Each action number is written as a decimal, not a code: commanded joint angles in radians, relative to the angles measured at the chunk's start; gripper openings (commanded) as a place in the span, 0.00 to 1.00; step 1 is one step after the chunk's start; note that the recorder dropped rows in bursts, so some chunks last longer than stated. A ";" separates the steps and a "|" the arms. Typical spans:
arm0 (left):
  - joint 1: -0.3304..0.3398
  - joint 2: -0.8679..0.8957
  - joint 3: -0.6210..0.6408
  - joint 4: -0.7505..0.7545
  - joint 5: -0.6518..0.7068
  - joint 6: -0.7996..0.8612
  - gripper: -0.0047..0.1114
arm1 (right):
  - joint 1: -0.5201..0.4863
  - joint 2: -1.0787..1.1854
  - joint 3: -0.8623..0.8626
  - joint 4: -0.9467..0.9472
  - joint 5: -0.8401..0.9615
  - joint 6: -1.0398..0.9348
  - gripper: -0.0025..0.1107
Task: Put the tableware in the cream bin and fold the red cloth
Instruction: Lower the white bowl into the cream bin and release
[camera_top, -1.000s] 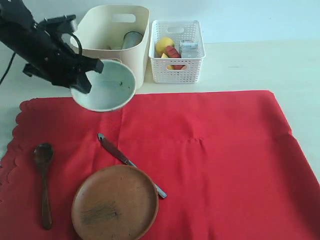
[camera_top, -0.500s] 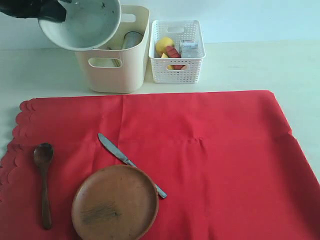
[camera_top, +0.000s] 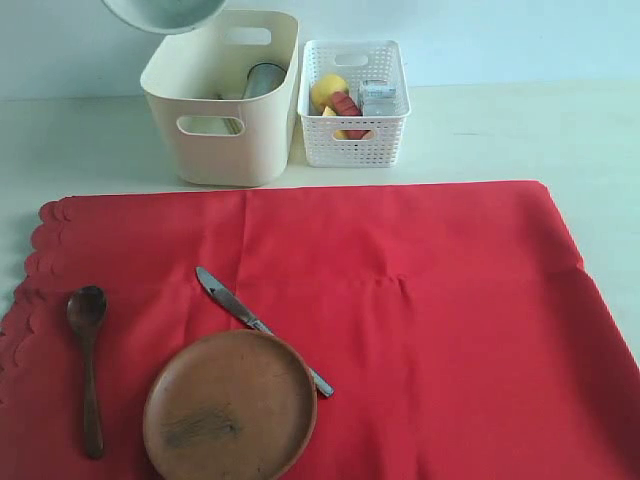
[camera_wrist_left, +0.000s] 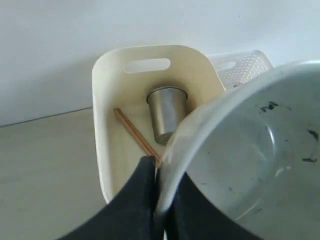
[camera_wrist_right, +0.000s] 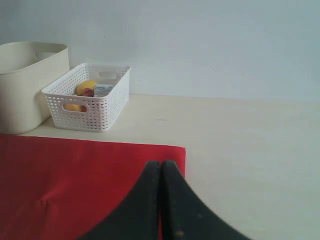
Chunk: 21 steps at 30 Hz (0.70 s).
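Your left gripper (camera_wrist_left: 159, 200) clamps one bowl (camera_wrist_left: 250, 160) by the rim above the bin (camera_top: 215, 160), which holds one cup (camera_wrist_left: 165, 112) and chopsticks (camera_wrist_left: 135, 132). One spoon (camera_top: 88, 360), one knife (camera_top: 235, 308) and one plate (camera_top: 230, 405) lie on the cloth (camera_top: 430, 320). Your right gripper (camera_wrist_right: 161, 172) is closed and empty.

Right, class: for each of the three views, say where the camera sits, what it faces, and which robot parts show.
Exterior: raised, looking down over the red cloth toward the cream plastic bin; no arm shows.
Left wrist: above the bin, facing its steel cup; left gripper clamps the pale bowl.
Right wrist: low over the cloth, facing the white lattice basket; right gripper shut.
Shared: bin and basket.
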 joint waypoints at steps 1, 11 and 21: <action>0.015 0.103 -0.154 0.001 0.062 0.006 0.04 | -0.005 -0.006 0.002 -0.006 0.001 0.005 0.02; 0.015 0.340 -0.417 0.022 0.134 0.006 0.04 | -0.005 -0.006 0.002 -0.006 0.001 0.005 0.02; 0.015 0.491 -0.523 0.057 0.168 0.006 0.04 | -0.005 -0.006 0.002 -0.006 0.001 0.005 0.02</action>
